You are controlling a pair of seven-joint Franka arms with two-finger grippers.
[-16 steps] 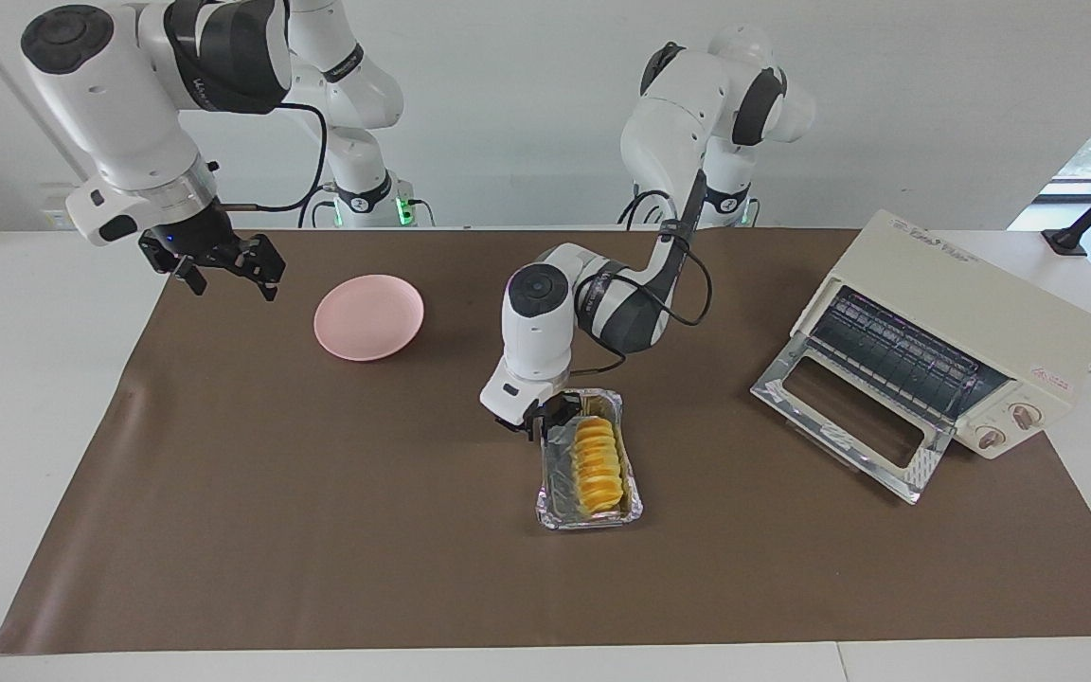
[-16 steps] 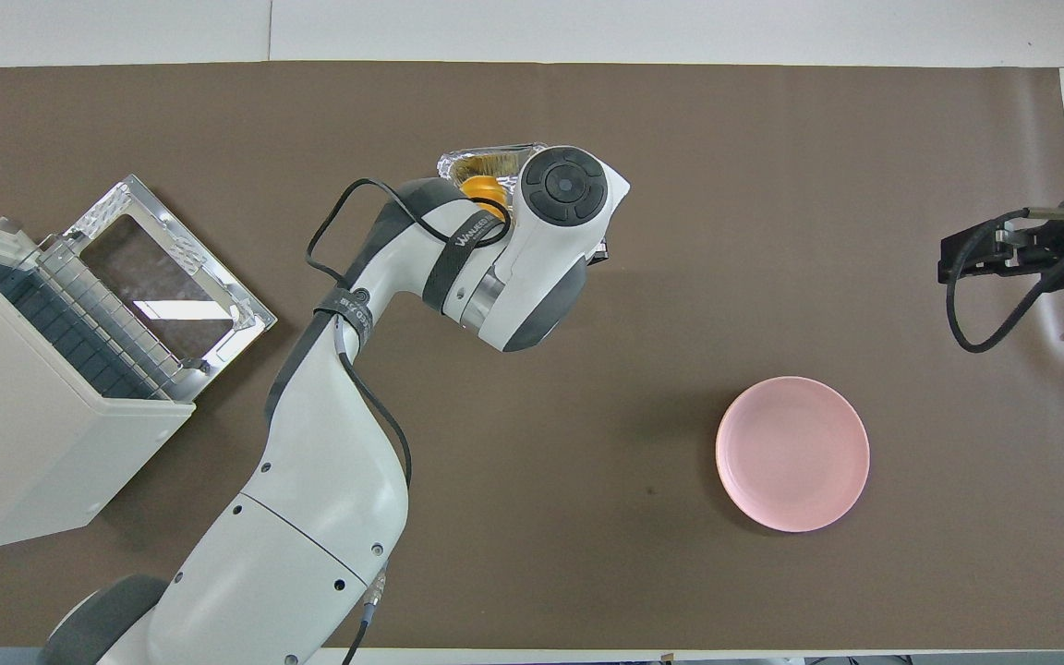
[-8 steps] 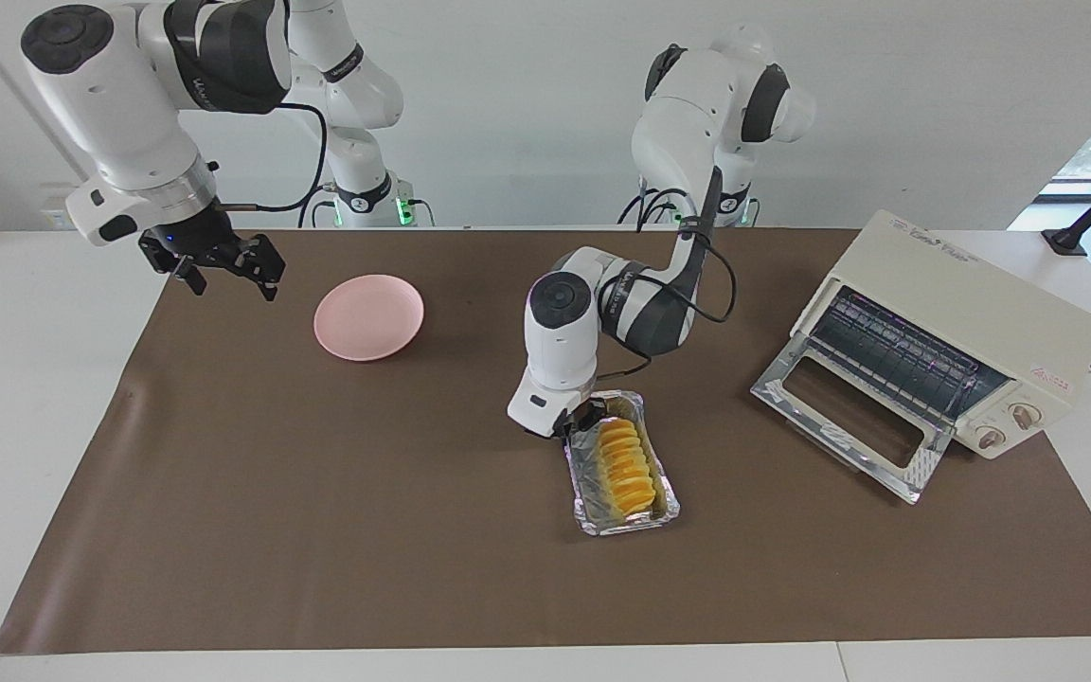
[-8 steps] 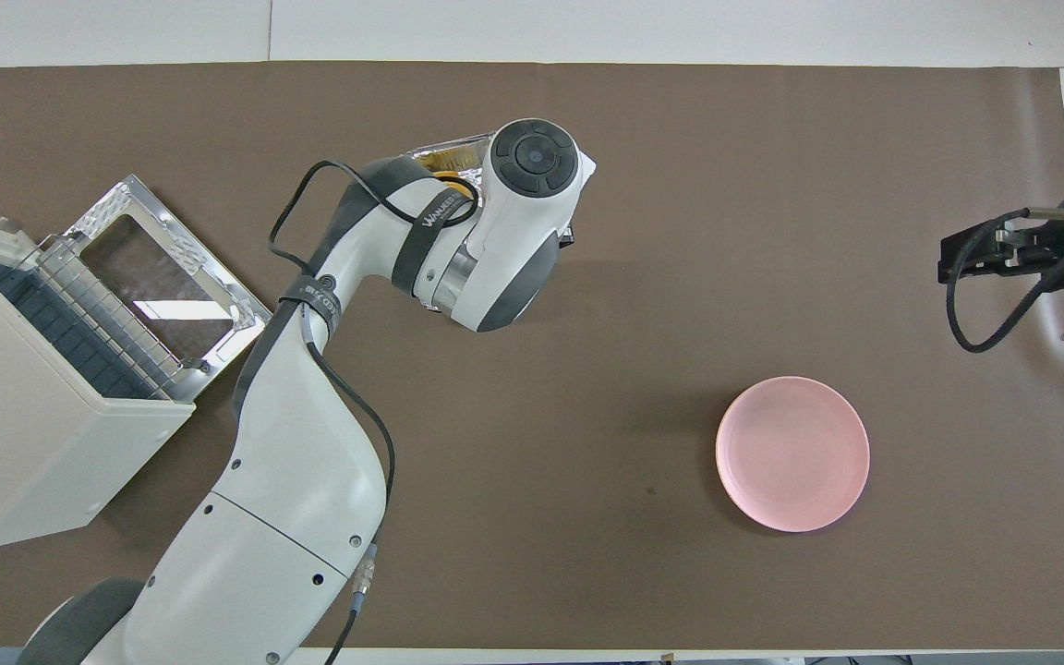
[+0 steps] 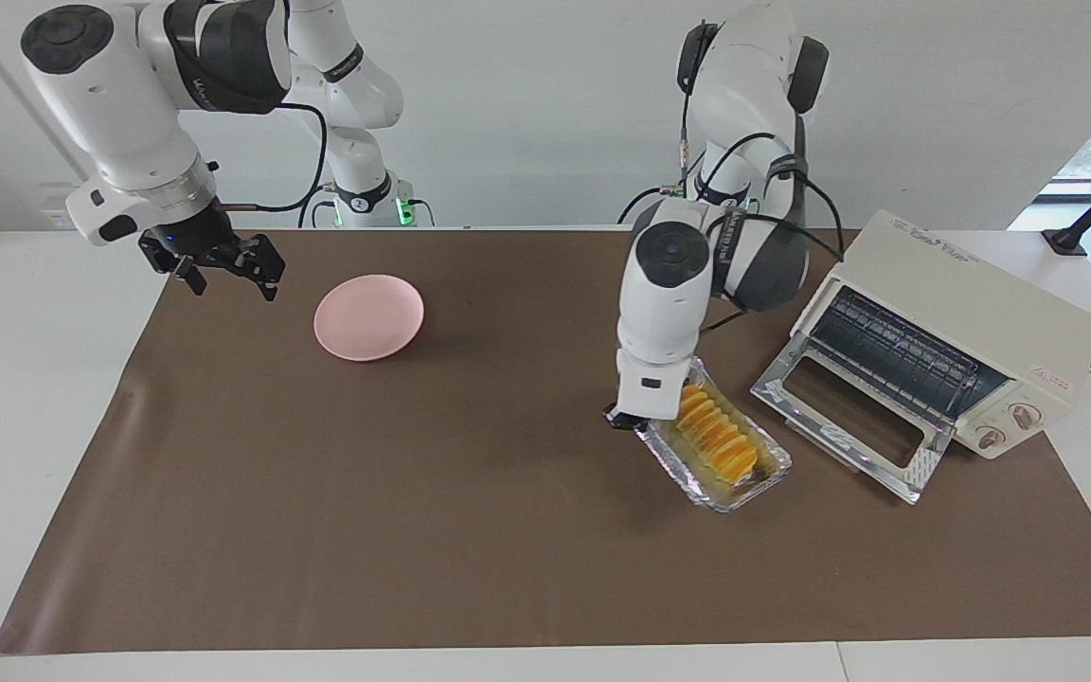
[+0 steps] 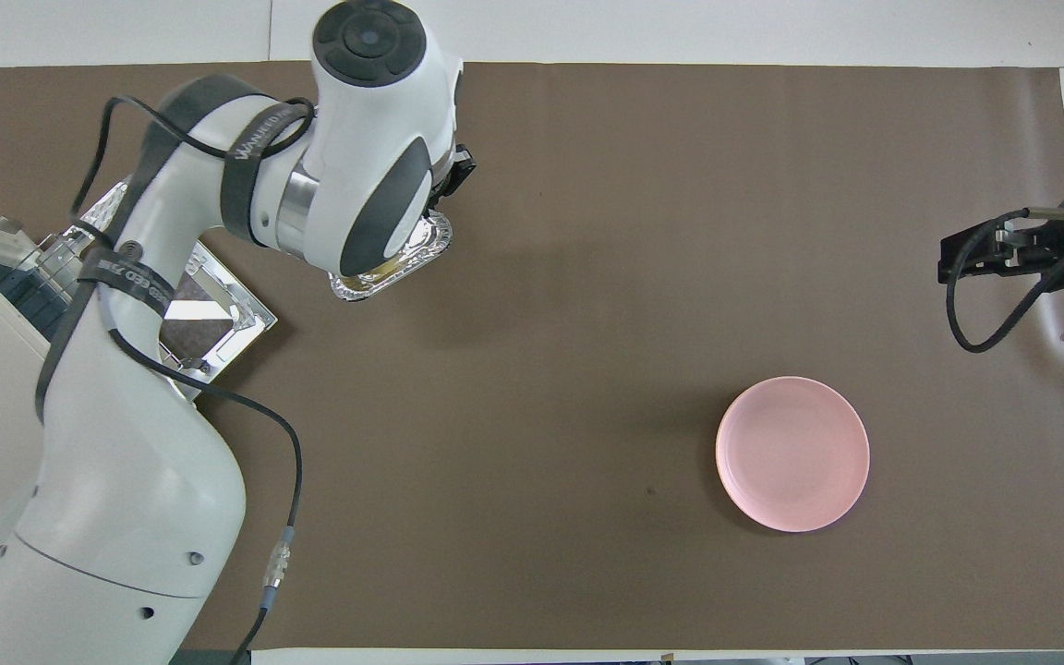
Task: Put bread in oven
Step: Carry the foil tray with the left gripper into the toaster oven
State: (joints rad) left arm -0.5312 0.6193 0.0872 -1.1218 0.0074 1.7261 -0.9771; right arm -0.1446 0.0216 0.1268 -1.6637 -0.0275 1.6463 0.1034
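Bread (image 5: 718, 439) sat in tray (image 5: 752, 488); left gripper (image 5: 629, 418) pinched shut on tray's end, near oven (image 5: 943, 332). Right gripper (image 5: 223, 270) spread wide, empty.

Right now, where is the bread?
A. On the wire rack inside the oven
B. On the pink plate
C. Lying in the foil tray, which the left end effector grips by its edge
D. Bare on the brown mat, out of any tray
C: the bread lies in the foil tray, gripped at its edge by the left end effector, in front of the oven with its door down.
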